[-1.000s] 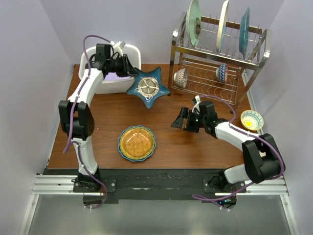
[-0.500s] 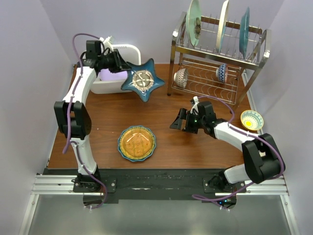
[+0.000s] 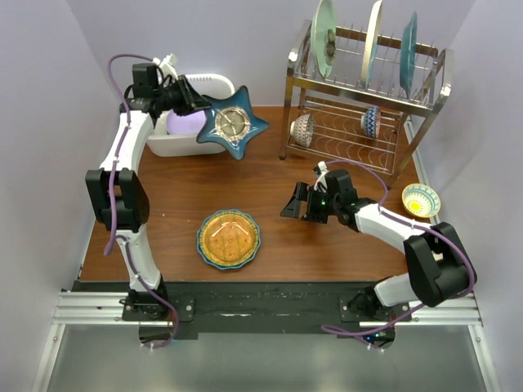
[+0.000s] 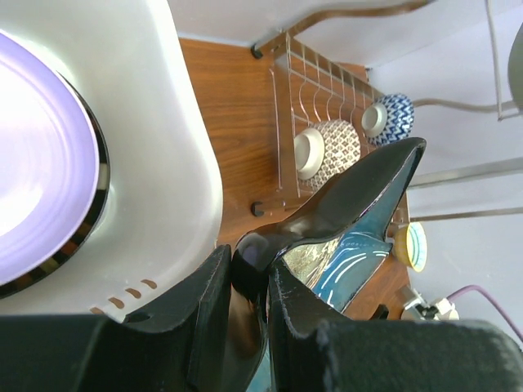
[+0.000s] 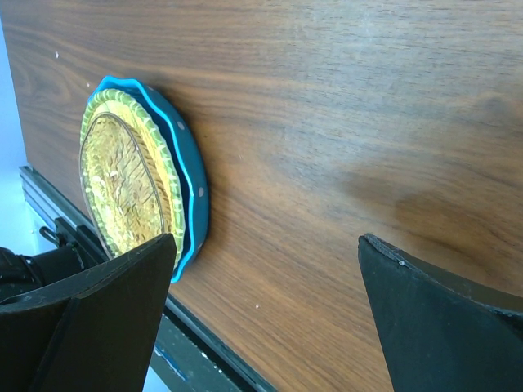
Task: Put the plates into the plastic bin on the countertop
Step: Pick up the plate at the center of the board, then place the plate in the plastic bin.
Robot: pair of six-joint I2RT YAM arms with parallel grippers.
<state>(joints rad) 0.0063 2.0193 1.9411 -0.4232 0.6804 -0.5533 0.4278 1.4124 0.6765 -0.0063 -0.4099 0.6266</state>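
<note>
My left gripper is shut on one point of the blue star-shaped plate, holding it tilted in the air by the right end of the white plastic bin. In the left wrist view the star plate is pinched between my fingers, with the bin just left of it. A lavender plate lies inside the bin. An amber plate with a blue-green rim rests on the countertop. My right gripper hovers open to its right, holding nothing.
A steel wire rack stands at the back right with three plates upright on top and two small bowls on its lower shelf. A yellow-rimmed bowl sits at the right edge.
My left arm has carried the star plate up off the countertop and leftward toward the bin. My right gripper has crept slightly left, still open.
</note>
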